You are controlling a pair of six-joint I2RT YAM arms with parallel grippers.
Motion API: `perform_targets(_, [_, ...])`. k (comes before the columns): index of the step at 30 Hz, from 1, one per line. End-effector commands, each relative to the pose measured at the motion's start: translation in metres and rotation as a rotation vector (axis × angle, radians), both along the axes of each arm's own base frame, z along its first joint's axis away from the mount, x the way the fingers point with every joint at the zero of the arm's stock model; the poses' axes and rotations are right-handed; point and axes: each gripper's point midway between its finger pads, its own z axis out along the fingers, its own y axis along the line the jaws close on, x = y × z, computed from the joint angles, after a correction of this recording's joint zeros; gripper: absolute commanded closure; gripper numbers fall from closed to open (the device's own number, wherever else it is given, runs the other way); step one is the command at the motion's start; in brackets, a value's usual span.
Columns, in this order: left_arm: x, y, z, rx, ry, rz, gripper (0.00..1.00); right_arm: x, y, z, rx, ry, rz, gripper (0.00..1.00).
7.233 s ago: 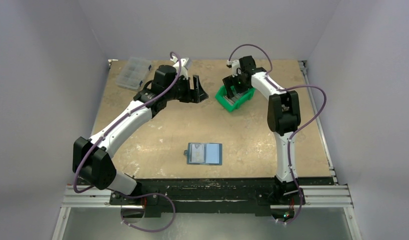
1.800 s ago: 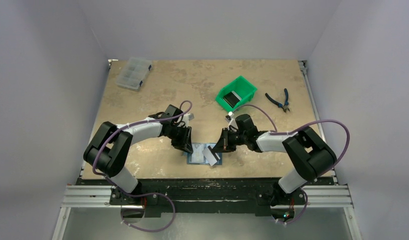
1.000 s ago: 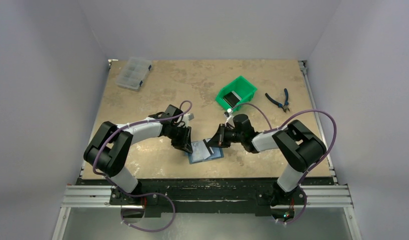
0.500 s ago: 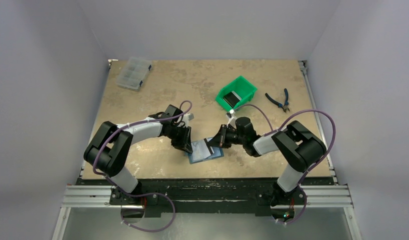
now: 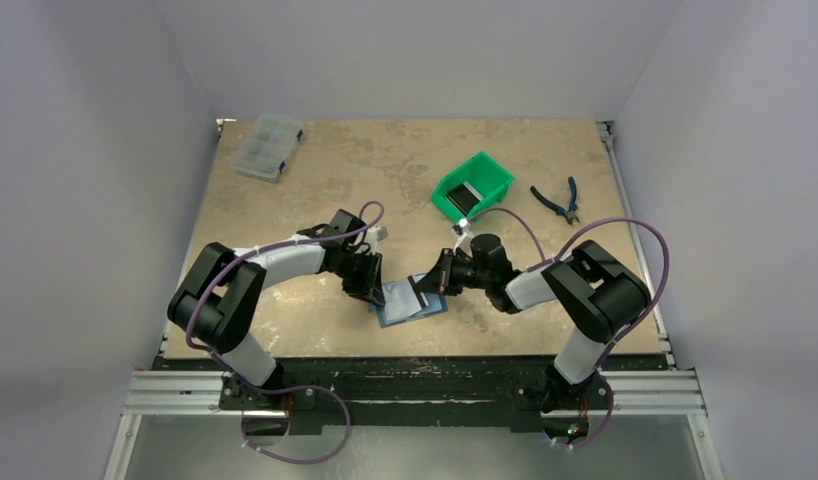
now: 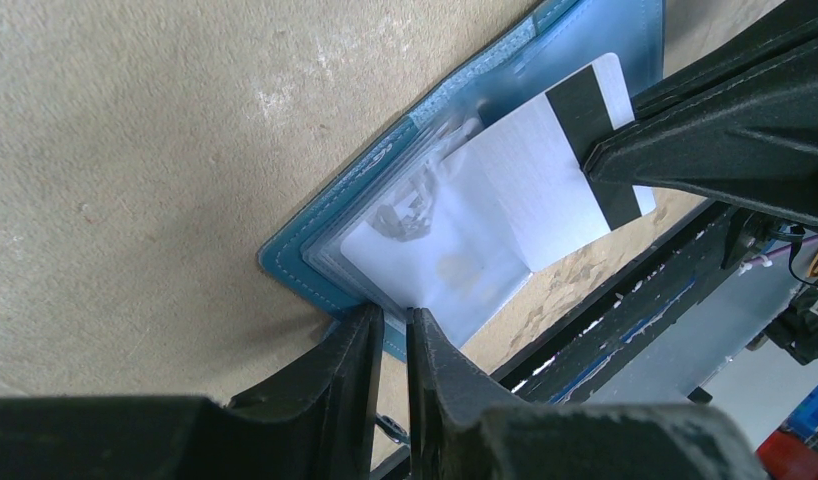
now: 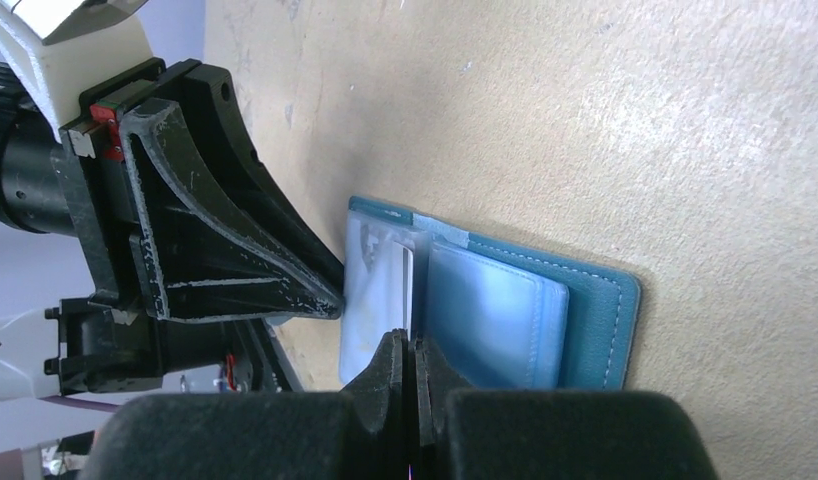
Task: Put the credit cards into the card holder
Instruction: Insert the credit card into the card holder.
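The teal card holder (image 5: 415, 312) lies open on the table, near the front edge. My left gripper (image 5: 377, 293) is shut on the rim of its clear left pocket (image 6: 415, 250), pinched between the fingertips (image 6: 395, 318). My right gripper (image 5: 430, 287) is shut on a white credit card (image 6: 530, 190) with a black stripe. The card's far end sits inside the mouth of that pocket. In the right wrist view the card (image 7: 408, 280) shows edge-on above the closed jaws (image 7: 408, 345), over the holder (image 7: 595, 320). Another dark card (image 5: 465, 197) lies in the green bin.
The green bin (image 5: 485, 170) stands behind the right gripper. Blue-handled pliers (image 5: 558, 200) lie to its right. A clear compartment box (image 5: 268, 147) sits at the back left corner. The table's black front rail (image 5: 405, 365) runs just below the holder.
The right gripper has carried the card from the green bin to the holder, then nudged it a little further. The left gripper has come down and closed, pinching the pocket.
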Motion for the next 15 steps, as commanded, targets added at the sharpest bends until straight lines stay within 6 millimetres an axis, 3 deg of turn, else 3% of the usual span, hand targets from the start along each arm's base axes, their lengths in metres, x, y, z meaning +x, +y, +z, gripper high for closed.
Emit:
perform_targets(1, [0.0007, 0.0077, -0.0170, 0.068, -0.025, -0.030, 0.80, 0.0191, 0.0038, 0.0110, -0.022, -0.114, -0.008, 1.00])
perform_targets(15, [0.0003, 0.0091, -0.0190, 0.077, -0.020, -0.028, 0.80, 0.0271, 0.0006, 0.0142, -0.077, -0.193, 0.033, 1.00])
